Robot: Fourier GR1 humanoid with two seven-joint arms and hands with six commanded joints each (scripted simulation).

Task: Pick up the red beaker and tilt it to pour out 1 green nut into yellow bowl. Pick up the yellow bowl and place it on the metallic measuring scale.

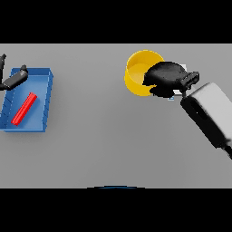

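The yellow bowl (pixel 137 72) is at the upper right of the grey table. My right hand (pixel 166 75) covers its right rim, fingers curled over the edge and gripping it. I see no green nut in the part of the bowl's inside that shows. The red beaker (pixel 24 108) lies on its side, slanted, inside a blue tray (pixel 43 97) at the far left. My left hand (pixel 12 79) hovers over the tray's upper left corner with its fingers straight, apart from the beaker. A small pale patch (pixel 171 97) peeks out beneath my right wrist; I cannot tell what it is.
My right forearm (pixel 209 112) slants in from the lower right. Bare grey table (pixel 99 136) stretches between the blue tray and the bowl.
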